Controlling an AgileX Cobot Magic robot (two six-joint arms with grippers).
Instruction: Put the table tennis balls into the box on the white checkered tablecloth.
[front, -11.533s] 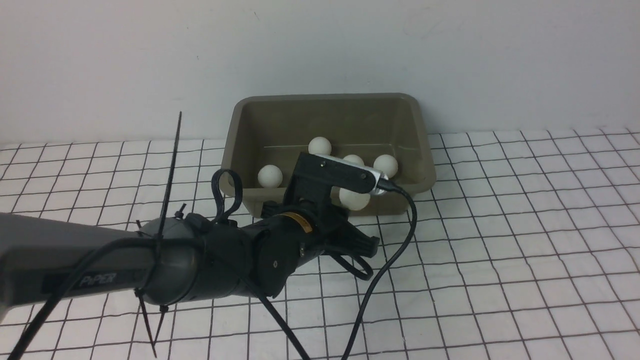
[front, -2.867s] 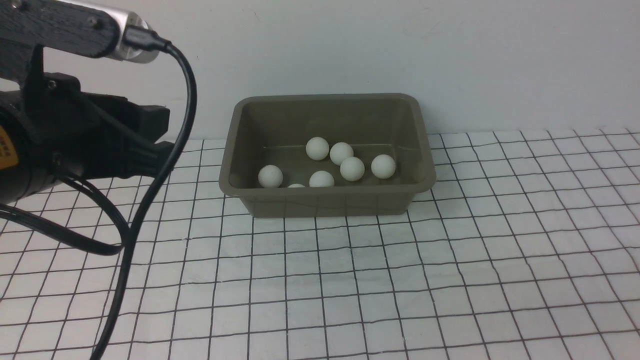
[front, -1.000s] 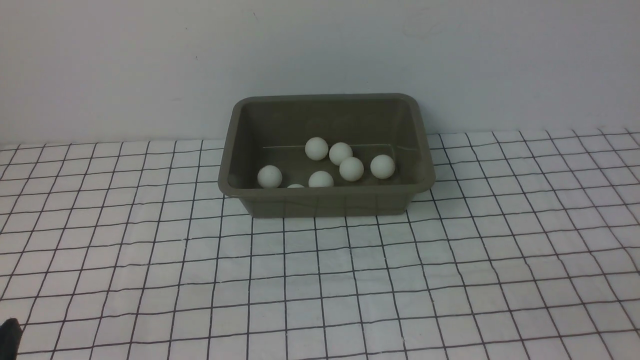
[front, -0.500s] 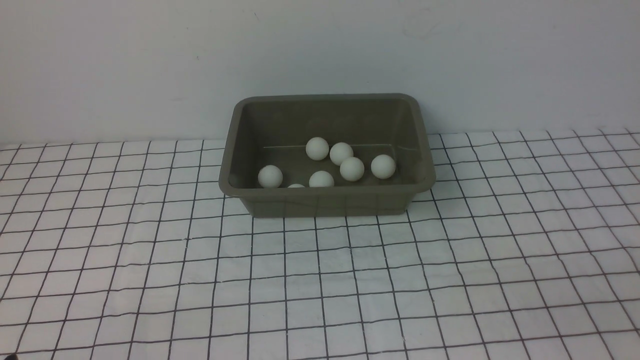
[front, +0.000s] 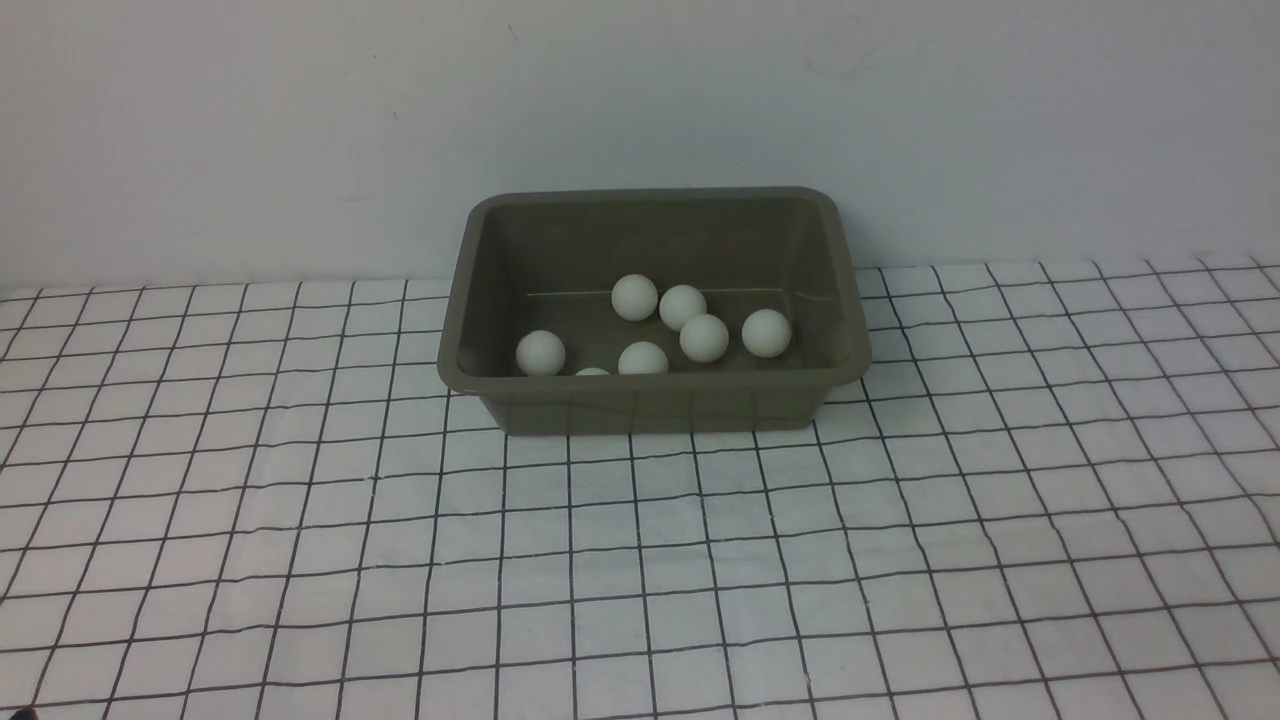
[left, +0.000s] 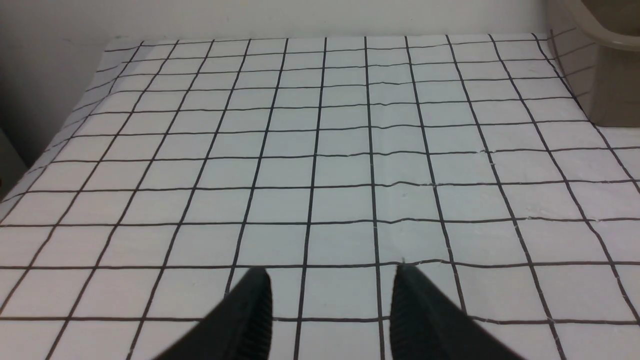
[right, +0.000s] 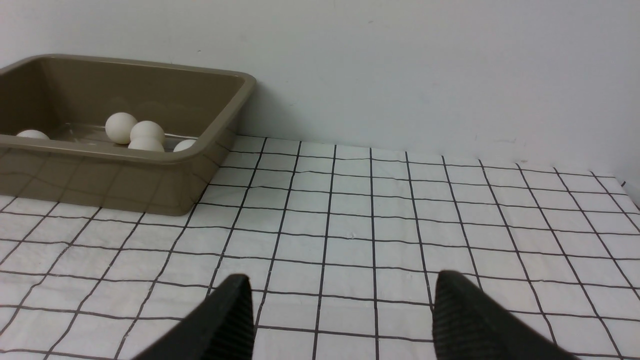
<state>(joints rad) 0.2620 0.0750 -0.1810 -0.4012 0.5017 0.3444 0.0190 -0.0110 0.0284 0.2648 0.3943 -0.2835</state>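
The left arm that filled the front view's left side has withdrawn out of it, leaving the white checkered tablecloth (front: 700, 560) bare. The box (front: 650, 400) stands at the far edge near the wall, holding all seven table tennis balls (front: 704, 338). Both the left tool (left: 332, 310) and right tool (right: 340, 320) hang open and empty above the cloth. The balls look light, smooth and prone to rolling, best pinched across the middle

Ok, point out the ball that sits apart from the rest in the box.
The leftmost ball in the box. It lies alone near the left wall, while the other balls cluster toward the middle and right.
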